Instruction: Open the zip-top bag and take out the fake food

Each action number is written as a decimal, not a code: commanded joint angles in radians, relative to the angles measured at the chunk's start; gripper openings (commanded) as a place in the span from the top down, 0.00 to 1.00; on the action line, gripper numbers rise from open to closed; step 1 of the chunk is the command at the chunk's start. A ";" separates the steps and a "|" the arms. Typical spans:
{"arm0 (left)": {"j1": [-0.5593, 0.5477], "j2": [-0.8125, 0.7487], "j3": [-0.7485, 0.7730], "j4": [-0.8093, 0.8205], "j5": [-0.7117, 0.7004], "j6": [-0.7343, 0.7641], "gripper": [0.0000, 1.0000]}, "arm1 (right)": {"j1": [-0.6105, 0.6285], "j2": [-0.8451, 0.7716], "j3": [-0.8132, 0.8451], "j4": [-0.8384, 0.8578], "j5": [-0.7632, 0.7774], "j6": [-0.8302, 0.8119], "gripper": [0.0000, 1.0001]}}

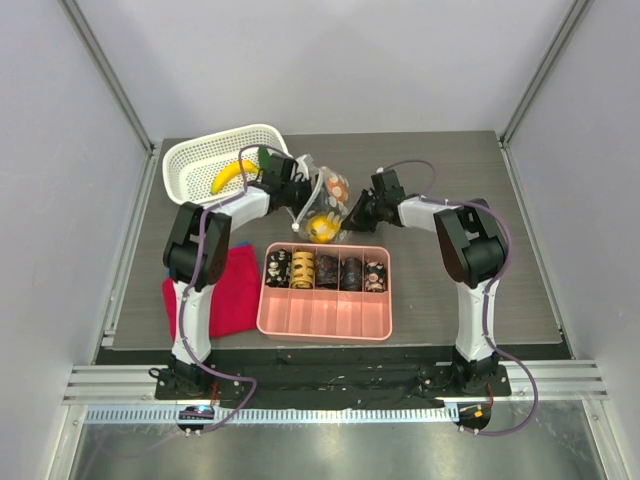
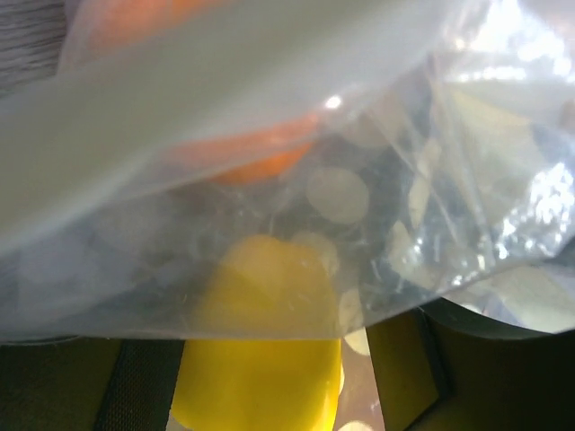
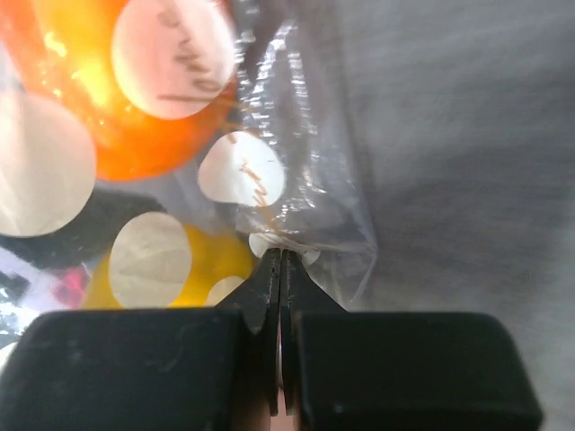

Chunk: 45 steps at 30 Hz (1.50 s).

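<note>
At the far left a red cloth (image 1: 232, 285) lies on the table beside the left arm's base; behind it stands a white basket (image 1: 190, 165) holding a yellow banana (image 1: 232, 175) and a green piece (image 1: 264, 157). The left gripper (image 1: 298, 192) reaches to the left edge of the zip-top bag (image 1: 330, 195); its wrist view is filled by spotted plastic, but its jaws are apart. The bag sits mid-table between the two grippers, just behind the pink tray (image 1: 325, 325); inside it is more fake food (image 2: 260, 287), namely a yellow piece and an orange piece (image 3: 108, 99). The right gripper (image 3: 281, 265) has its fingers pressed together, clamped on a fold at the bag's right edge. Dark patterned cylinders (image 1: 327, 270) and a yellow one fill the tray's back row.
</note>
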 commanded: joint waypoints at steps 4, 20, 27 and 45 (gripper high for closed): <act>0.005 -0.005 0.038 0.011 0.047 0.003 0.27 | -0.088 0.088 0.144 0.038 0.097 -0.004 0.99; 0.008 0.040 0.027 0.146 0.165 -0.109 0.27 | -0.078 -0.086 0.159 -0.206 0.213 -0.190 0.98; 0.003 0.037 0.007 0.200 0.159 -0.138 0.27 | -0.027 -0.033 0.164 -0.134 0.115 -0.150 0.99; -0.012 -0.001 -0.022 0.081 0.081 -0.032 0.27 | -0.009 -0.052 0.107 -0.086 0.133 -0.136 0.99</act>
